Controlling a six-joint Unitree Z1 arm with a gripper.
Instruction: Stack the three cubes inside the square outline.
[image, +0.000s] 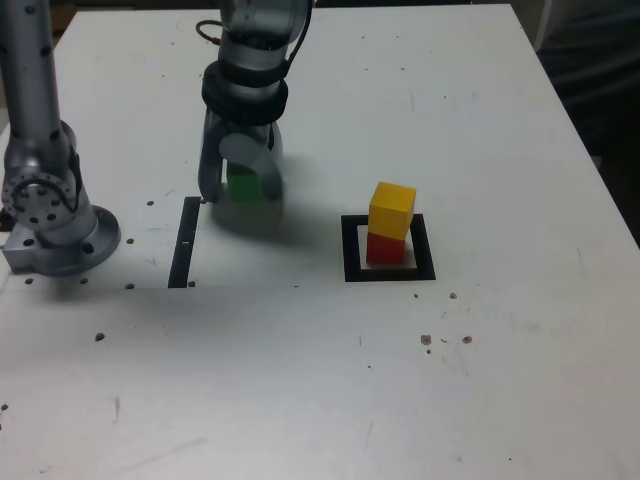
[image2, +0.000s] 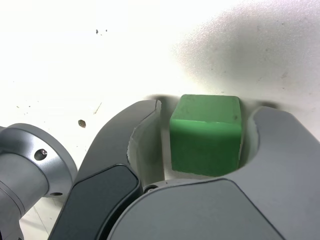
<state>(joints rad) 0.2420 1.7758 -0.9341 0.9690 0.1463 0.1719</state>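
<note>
On the white tabletop (image: 330, 380), toward the exterior view's left, the grey metal gripper (image: 238, 185) is down at the surface with the small solid green cube (image: 243, 184) between its jaws. Wrist view: green cube (image2: 206, 134) sits in the jaw pocket of the gripper (image2: 202, 137), one jaw against its side, a narrow gap showing on the other side. Cannot tell if the grip is fully closed on it or just around it. Cube looks resting on the table, upright.

Thick black square outline with white centre (image: 350, 250) lies to the exterior view's right of the gripper, well apart from the green cube. Inside it: small red cube (image: 386, 248) on the white centre, small yellow cube (image: 392, 209) stacked on top, slightly rotated against the red one.

Narrow black strip (image: 184, 245) on the table just beside the gripper, on the exterior view's left. Grey arm base (image: 50, 215) further left.
</note>
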